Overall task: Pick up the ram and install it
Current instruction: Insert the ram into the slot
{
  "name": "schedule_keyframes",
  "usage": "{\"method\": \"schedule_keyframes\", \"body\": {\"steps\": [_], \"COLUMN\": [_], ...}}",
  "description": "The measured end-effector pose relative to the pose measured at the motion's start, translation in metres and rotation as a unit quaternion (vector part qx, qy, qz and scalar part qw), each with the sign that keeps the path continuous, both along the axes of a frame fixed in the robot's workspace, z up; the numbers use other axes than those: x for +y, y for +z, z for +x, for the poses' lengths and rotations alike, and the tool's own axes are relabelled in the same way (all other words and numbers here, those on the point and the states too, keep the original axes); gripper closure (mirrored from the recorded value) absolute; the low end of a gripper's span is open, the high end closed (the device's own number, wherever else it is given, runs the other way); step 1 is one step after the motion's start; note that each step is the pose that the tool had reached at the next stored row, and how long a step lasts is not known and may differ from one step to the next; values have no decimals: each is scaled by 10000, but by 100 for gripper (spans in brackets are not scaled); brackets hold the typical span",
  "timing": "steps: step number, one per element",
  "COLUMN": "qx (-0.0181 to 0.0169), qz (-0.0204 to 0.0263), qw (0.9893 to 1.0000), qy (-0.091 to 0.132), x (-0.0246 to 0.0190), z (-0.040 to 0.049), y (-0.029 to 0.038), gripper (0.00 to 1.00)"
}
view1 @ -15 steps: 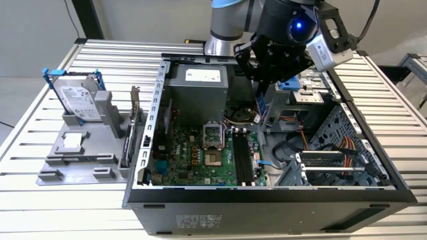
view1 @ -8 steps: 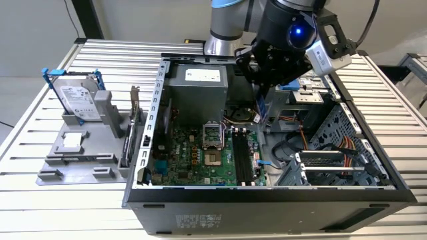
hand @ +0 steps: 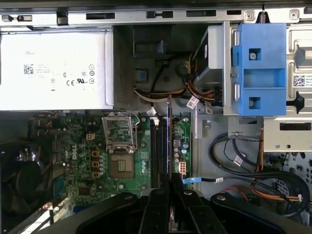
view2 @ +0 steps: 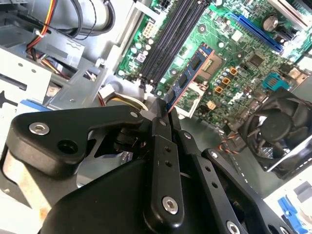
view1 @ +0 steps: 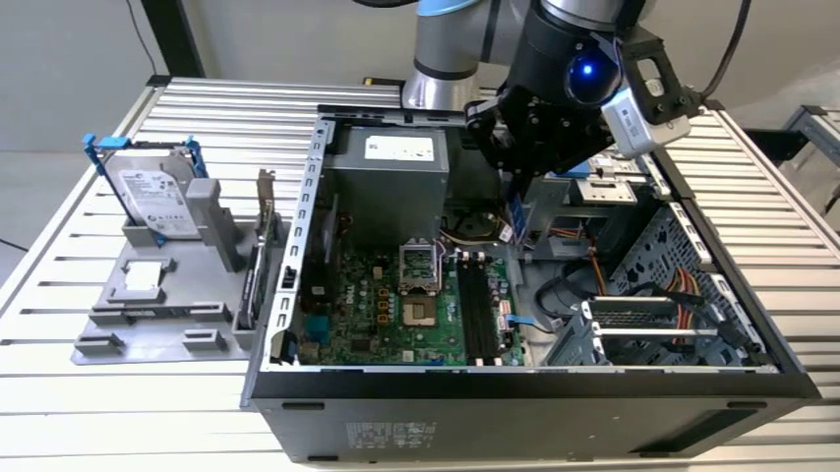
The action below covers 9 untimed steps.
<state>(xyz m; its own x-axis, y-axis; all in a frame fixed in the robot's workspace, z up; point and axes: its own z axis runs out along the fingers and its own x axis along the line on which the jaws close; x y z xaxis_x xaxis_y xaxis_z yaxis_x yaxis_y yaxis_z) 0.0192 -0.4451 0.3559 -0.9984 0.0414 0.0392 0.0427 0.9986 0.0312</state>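
The gripper (view2: pixel 163 111) is closed on one end of the ram (view2: pixel 189 78), holding it above the motherboard (hand: pixel 97 146) slots inside the computer case (view1: pixel 525 393). The stick looks light, thin, stiff and fragile, best pinched by its edges.

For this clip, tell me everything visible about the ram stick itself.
The ram is a thin, narrow board, blue on its face with a row of black chips and an orange-toned long edge. The gripper pinches one end between its black fingers, so the stick juts out over the green motherboard. In the first wrist view it appears edge-on as a slim line running roughly along the dark memory slots beneath, seemingly above them and not yet seated.
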Motion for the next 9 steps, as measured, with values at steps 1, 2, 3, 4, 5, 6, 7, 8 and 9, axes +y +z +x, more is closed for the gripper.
{"method": "schedule_keyframes", "body": {"steps": [1, 2, 3, 4, 5, 6, 7, 8, 9], "qx": [0, 0, 0, 0, 0, 0, 0, 0, 0], "qz": [-1, -2, -2, -1, -1, -1, 0, -1, -1], "qw": [10000, 10000, 10000, 10000, 10000, 10000, 10000, 10000, 10000], "qy": [-10, -12, -13, -14, -14, -14, -14, -15, -14], "x": [0, 0, 0, -1, 0, 0, 0, 0, 0], "z": [0, 0, 0, 1, 1, 1, 1, 1, 3], "y": [-3, -3, -3, -4, -4, -5, -6, -8, -9], "gripper": [100, 100, 100, 100, 100, 100, 100, 100, 100]}}
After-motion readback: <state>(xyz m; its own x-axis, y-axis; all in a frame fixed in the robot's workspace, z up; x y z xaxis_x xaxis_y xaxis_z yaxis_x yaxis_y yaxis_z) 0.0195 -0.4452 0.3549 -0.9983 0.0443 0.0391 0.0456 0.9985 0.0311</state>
